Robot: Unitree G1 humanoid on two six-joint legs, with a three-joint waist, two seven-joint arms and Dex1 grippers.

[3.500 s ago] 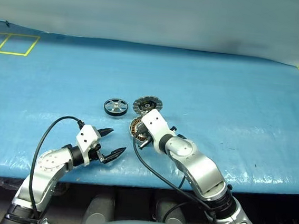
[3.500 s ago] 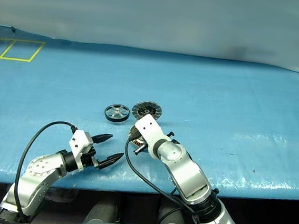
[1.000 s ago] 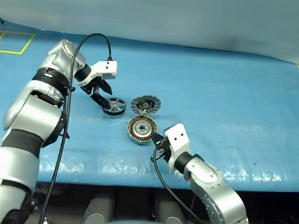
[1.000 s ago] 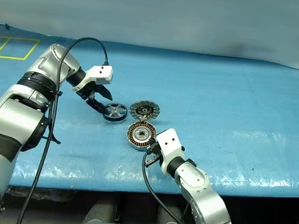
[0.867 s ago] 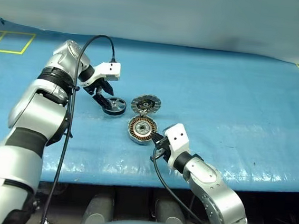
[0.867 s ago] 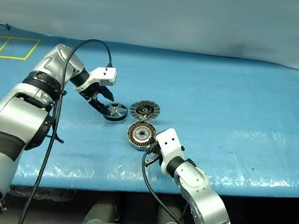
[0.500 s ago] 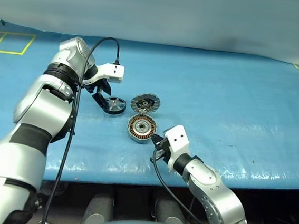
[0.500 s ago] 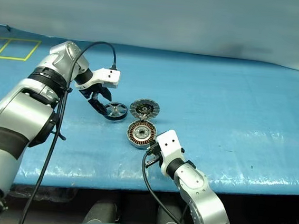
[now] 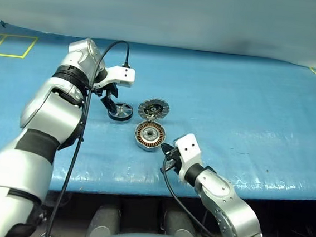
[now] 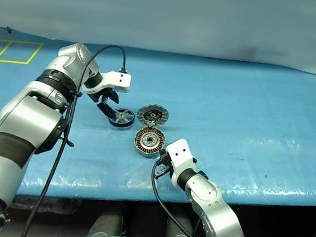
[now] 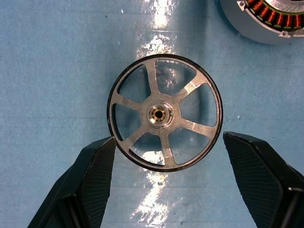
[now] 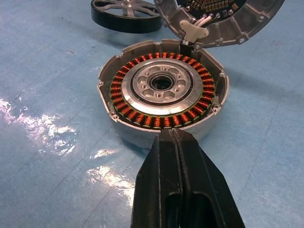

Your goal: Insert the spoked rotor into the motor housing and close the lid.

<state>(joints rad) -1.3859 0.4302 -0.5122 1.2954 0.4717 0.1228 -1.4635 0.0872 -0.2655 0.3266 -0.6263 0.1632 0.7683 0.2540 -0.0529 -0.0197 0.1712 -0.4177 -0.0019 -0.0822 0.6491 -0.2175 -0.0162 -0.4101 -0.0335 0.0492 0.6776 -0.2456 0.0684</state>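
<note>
1. Blue sheeting (image 9: 250, 94) covers the table, and since three and a half seconds ago my left arm has swung from the near edge out over the wheel (image 9: 120, 111); within the last second the left gripper (image 9: 110, 104) has tipped steeper, pointing almost straight down.
2. My left fingers (image 11: 92, 183) are spread wide, one on each side of the wheel's black rim, not touching it.
3. The wheel lies flat on the sheeting, hub facing up, just left of the housing (image 9: 149, 135); being round, it has no long axis.
4. My right gripper (image 9: 166, 151) has pulled back off the housing since the first frame and now sits just beside its near wall, fingers (image 12: 178, 190) pressed together, holding nothing.
5. The housing sits open side up, copper windings showing.
6. The lid (image 9: 154, 109) stands tilted open on its hinge at the far side, ribbed face towards me.
</note>
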